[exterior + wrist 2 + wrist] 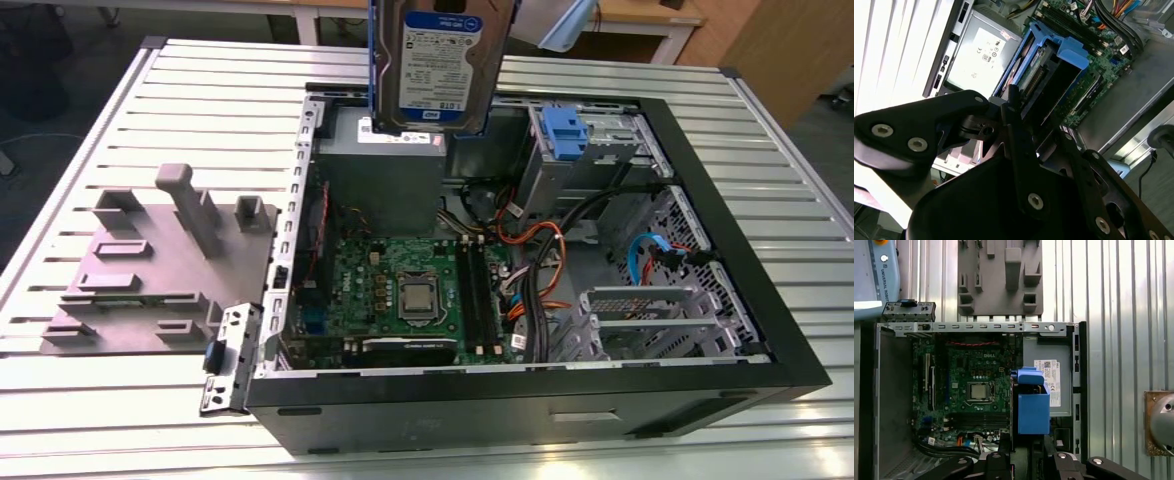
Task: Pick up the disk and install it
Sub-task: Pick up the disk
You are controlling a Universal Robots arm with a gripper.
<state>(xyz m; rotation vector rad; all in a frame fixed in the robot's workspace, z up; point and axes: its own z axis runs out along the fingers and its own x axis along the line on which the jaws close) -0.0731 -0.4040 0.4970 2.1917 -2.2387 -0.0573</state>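
Upper centre of the exterior view: the disk hangs above the open PC case, clamped by the gripper. Pickup looks done, install not yet, so approx. halfway.

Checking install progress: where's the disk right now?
In the exterior view the disk hangs upright at top centre, above the open computer case, close to the grey power-supply box; not yet in a bay.
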